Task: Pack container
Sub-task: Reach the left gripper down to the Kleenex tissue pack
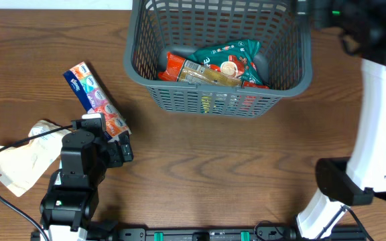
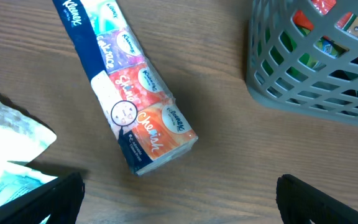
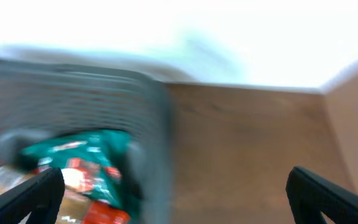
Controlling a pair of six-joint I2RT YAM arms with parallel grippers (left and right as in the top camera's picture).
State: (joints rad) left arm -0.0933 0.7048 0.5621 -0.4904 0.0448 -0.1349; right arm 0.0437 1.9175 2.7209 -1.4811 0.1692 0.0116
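Nearest the robot, the left gripper point(image 2: 179, 198) is hovering over the wooden worktop point(image 1: 213, 167), jaws spread wide and holding nothing, with a white pouch point(image 1: 17, 159) lying at its left and a Kleenex tissue pack point(image 2: 129, 102) lying flat just ahead. Farther back the container point(image 1: 143, 47) is sitting upright, holding green and red packets point(image 1: 223, 61) (heaped together), and the right gripper point(image 3: 178, 194) is hanging by its far right corner, jaws wide apart, empty.

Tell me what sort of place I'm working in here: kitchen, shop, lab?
Most likely a lab test bench, not a home: a wood-grain table, a grey lattice container holding snack packets, and a Kleenex multipack lying loose beside the left arm.
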